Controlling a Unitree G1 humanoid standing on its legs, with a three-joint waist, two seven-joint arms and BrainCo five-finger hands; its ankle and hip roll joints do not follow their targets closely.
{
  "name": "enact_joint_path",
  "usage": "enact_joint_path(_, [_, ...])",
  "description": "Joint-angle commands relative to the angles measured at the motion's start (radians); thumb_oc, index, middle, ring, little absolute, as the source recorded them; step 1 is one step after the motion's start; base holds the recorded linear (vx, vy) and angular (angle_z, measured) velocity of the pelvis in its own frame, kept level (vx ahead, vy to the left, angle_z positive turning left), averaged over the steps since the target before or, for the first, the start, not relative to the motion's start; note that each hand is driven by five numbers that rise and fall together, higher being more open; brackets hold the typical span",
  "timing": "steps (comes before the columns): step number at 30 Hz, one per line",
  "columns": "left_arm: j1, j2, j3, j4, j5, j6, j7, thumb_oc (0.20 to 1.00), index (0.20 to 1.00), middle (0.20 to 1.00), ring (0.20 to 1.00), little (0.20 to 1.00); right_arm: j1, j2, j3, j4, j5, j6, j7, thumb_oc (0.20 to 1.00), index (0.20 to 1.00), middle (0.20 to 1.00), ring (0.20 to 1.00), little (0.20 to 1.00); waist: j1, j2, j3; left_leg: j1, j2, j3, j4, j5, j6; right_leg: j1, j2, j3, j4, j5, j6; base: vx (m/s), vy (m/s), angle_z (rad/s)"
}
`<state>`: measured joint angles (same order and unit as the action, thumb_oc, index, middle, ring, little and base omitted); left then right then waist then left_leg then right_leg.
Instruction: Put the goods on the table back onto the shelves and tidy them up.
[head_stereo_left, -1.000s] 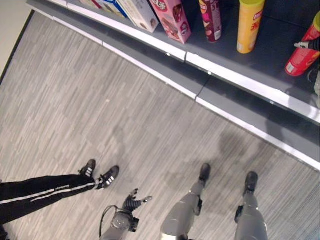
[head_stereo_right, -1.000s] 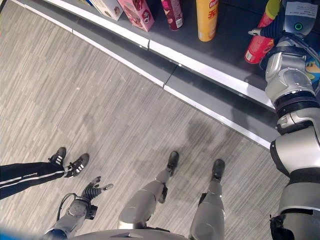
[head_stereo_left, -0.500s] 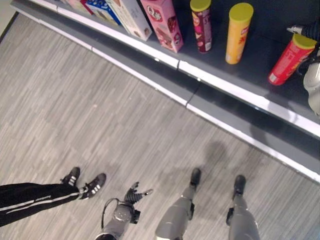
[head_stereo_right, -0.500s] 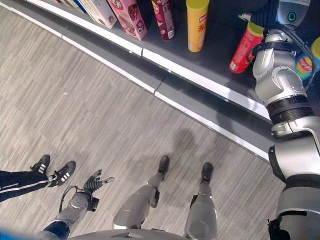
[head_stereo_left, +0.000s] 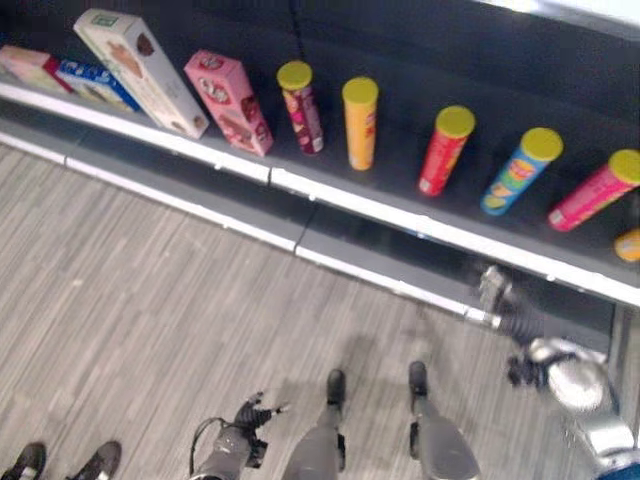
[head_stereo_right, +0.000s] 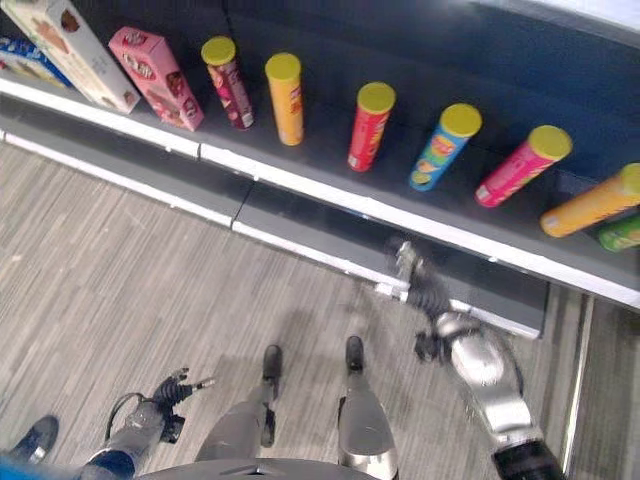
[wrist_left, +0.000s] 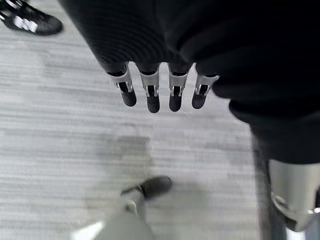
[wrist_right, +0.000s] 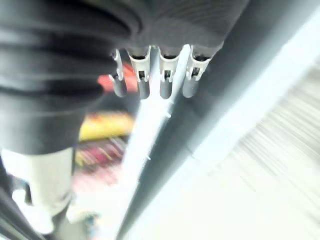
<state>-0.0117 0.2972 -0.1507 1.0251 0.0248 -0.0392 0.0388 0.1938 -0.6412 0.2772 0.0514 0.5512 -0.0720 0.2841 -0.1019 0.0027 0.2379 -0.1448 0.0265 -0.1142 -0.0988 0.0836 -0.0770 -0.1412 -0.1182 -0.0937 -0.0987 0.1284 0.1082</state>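
Seven tubes are lined along the shelf (head_stereo_right: 330, 200) across the upper frame, the red tube (head_stereo_right: 369, 126) mid-row. Both hands are held empty with relaxed fingers: right hand (head_stereo_right: 407, 262) centre-right, left hand (head_stereo_right: 176, 385) lower left.

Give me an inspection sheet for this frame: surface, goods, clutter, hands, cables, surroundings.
Surface: dark shelf with a white front edge; grey plank floor.
Goods: boxes, including a pink box, then upright yellow-lidded cans: maroon can, orange can, red can, blue can, pink can.
Clutter: nothing seen.
Hands: left robot hand open, empty, low over the floor; right robot hand open, empty, near the shelf edge.
Cables: a black cable loops at the left robot wrist.
Surroundings: a person's shoes.
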Motion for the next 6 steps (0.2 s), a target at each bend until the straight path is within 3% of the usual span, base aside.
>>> enact_joint_path(1, [0.035,0.034,-0.05,-0.006,0.043,-0.024,-0.051,1.0,1.0,1.0,1.0,1.0,-0.046,-0.02,0.04,0.191,-0.033,0.01,0.135,1.0,1.0,1.0,1.0,1.0,0.03,0.0,-0.086,0.092,0.026,0.108,0.029,-0.131,-0.02,0.032,-0.065,0.037,0.103,-0.156,0.065,0.04,0.015,-0.08])
enact_joint_path(2, [0.036,0.035,-0.05,-0.006,0.043,-0.024,-0.051,1.0,1.0,1.0,1.0,1.0,-0.047,-0.019,0.041,0.193,-0.034,0.009,0.135,1.0,1.0,1.0,1.0,1.0,0.03,-0.001,-0.085,0.093,0.027,0.108,0.029,-0.131,-0.02,0.034,-0.064,0.038,0.103,-0.156,0.065,0.04,0.003,-0.1])
enact_joint_path(6, [0.048,0.021,-0.075,-0.02,0.013,-0.024,-0.073,1.0,1.0,1.0,1.0,1.0,-0.067,0.09,0.046,0.572,-0.279,0.011,0.031,1.0,1.0,1.0,1.0,1.0,0.032,-0.014,-0.119,0.126,0.029,0.116,0.031,-0.145,-0.015,0.065,-0.063,0.036,0.095,-0.155,0.069,0.04,-0.003,-0.12])
